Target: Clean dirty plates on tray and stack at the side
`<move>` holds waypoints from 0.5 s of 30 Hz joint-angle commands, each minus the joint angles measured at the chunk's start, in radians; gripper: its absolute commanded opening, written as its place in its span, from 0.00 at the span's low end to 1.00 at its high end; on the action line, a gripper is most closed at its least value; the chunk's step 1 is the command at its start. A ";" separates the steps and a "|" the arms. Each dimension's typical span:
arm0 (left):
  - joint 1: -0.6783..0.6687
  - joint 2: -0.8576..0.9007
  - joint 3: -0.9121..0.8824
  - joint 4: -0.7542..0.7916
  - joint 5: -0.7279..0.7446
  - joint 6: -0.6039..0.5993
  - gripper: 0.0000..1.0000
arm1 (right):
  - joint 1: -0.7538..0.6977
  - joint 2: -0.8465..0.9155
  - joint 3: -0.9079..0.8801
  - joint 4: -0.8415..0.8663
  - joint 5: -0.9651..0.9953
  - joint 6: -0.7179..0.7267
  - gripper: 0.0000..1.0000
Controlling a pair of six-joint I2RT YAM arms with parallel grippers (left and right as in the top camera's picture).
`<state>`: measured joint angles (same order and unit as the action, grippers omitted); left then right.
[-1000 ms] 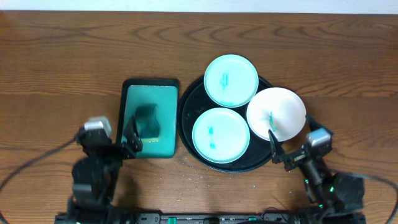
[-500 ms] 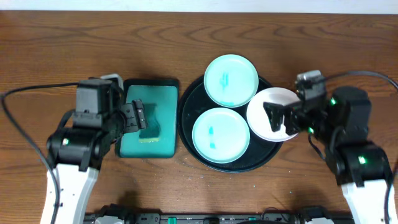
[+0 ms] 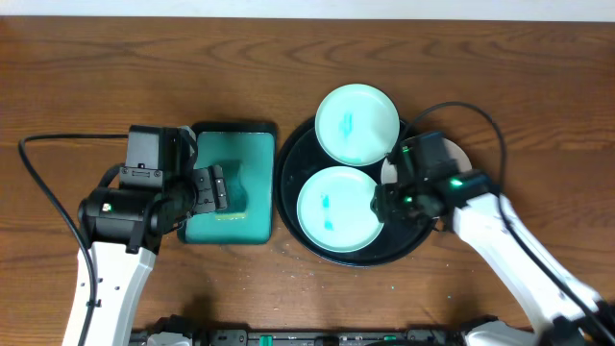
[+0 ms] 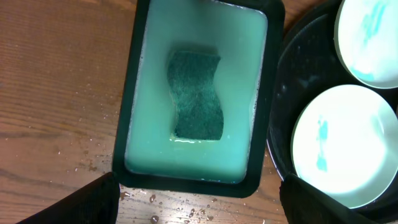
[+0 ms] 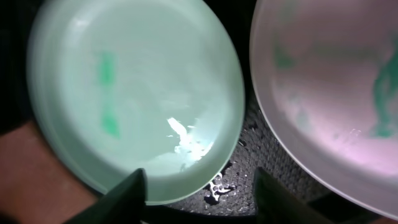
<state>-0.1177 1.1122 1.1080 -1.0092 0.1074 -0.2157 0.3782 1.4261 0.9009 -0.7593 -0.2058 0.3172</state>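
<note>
The left claw [image 4: 199, 190] hangs wide apart over the sponge [image 4: 196, 93], likely to fetch it for scrubbing. The right claw [image 5: 200, 186], also apart, straddles the rim of a smeared plate [image 5: 134, 93].

Right arm [image 3: 452, 197] is covering most of the third plate [image 3: 388, 171], slivers showing. Left claw [image 3: 217, 187] is overhanging the sponge [image 3: 236, 183]. Left wrist's frame edge is cropping the front plate [image 4: 345, 146].

No readable text, labels, brands, numbers or signs anywhere in view. Only shapeless teal smears on small pale mint round plates [image 3: 340, 209].
</note>
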 commanded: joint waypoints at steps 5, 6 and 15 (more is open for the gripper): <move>0.005 -0.003 0.024 0.000 0.013 0.001 0.83 | 0.029 0.184 -0.004 0.011 0.107 0.227 0.38; 0.005 -0.003 0.024 0.000 0.013 0.001 0.83 | 0.029 0.205 -0.004 0.024 0.103 0.232 0.37; 0.005 0.004 0.020 0.000 0.014 0.000 0.83 | 0.029 0.307 -0.006 0.169 0.105 0.233 0.04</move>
<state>-0.1177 1.1122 1.1080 -1.0077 0.1093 -0.2157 0.4004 1.6947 0.8982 -0.6319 -0.1150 0.5270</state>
